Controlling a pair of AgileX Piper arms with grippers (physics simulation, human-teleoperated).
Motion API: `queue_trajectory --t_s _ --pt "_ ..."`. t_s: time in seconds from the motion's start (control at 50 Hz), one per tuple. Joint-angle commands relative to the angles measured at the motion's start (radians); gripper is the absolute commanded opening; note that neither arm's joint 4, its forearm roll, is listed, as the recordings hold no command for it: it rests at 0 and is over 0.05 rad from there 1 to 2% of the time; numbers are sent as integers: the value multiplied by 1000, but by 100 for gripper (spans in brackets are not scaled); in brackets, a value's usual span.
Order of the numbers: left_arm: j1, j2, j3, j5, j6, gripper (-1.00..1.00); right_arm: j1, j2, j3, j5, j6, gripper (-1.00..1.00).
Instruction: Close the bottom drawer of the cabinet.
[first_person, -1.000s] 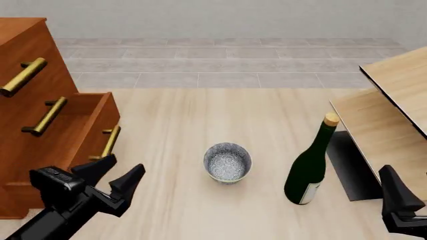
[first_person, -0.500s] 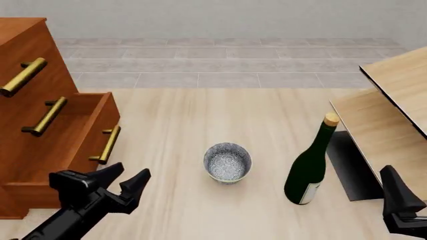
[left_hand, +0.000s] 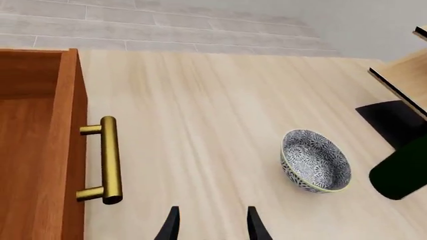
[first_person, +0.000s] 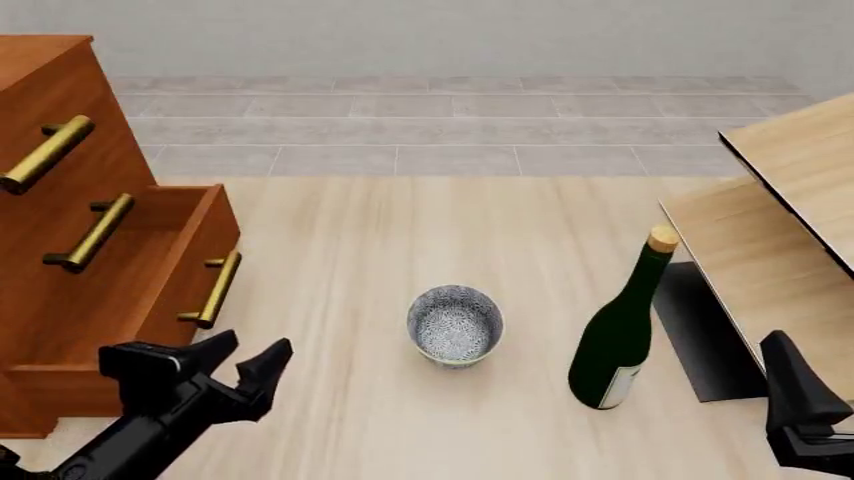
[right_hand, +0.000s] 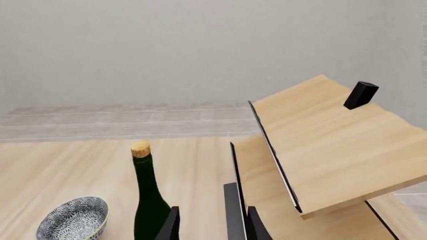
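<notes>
The reddish-brown cabinet (first_person: 67, 85) stands at the left. Its bottom drawer (first_person: 134, 290) is pulled out, with its brass handle (first_person: 214, 290) facing the table's middle. My left gripper (first_person: 244, 362) is open and empty, low in front of that drawer's front, just below the handle and apart from it. In the left wrist view the drawer front (left_hand: 40, 150) and its handle (left_hand: 110, 160) lie beside the open gripper (left_hand: 211, 227). My right gripper (first_person: 801, 400) is open and empty at the near right; it also shows in the right wrist view (right_hand: 212, 225).
A blue patterned bowl (first_person: 455, 324) sits mid-table. A dark green corked bottle (first_person: 617, 335) stands upright to its right. Pale light-wood furniture with a black edge (first_person: 787, 200) fills the right side. The two upper drawers (first_person: 80, 190) are shut.
My left gripper has shifted a little to the right and downward near the bottom drawer's handle. The drawer, the bowl, the bottle and the right arm have not moved.
</notes>
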Motion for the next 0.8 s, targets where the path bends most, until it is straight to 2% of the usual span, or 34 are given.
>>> queue_trajectory --t_s 0.02,0.26,0.56,0.8 --pt "33 40 -13 -3 9 100 0 -1 0 0 -1 100" --pt "105 87 -30 -3 49 100 5 2 2 -2 -6 100" --pt "148 107 -39 -3 85 100 7 3 2 -2 -7 100" --pt "166 140 -53 -3 75 100 5 1 2 -1 -3 100"
